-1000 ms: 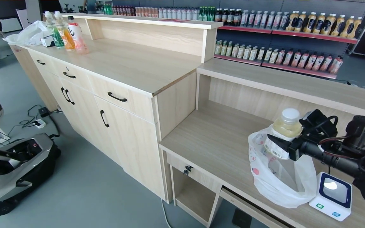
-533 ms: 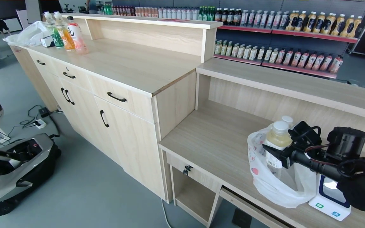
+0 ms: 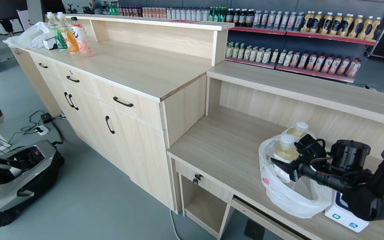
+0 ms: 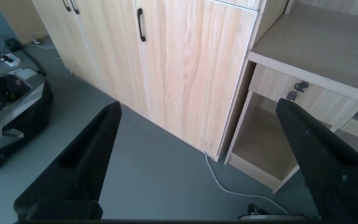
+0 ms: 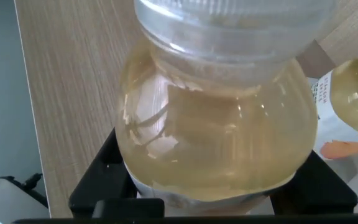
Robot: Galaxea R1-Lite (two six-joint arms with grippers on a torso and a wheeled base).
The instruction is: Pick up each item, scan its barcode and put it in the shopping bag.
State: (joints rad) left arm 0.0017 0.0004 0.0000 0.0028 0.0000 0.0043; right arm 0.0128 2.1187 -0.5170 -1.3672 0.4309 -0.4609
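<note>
Head view.
- Right tool: clenched around a bottle of pale yellow drink, gripped at the label, below the shoulder.
- Bottle: upright, long axis vertical, cap on top. Its lower part sat in the open mouth of the bag. Whether its base touched the bag's bottom could not be told.
- Bag: white film, standing on the low worktop, directly beneath the held bottle, so the way in looked to be straight down.
- Second bottle: already in the bag, upright, just beside and behind the held one.
- Scanner: on the worktop, touching or just beside the bag, on the side toward the right arm.
- The right arm was the nearer arm by far.

Left wrist view.
- Left tool: released, fingers spread wide, nothing between them.
- It hung over the grey floor in front of the cupboard, well apart from the bag.

Right wrist view.
- Bottle: seen from close, its belly seated between the tool's dark fingers.
- Second bottle: close at its side, so I judged there was little room to drift that way on the way down.
</note>
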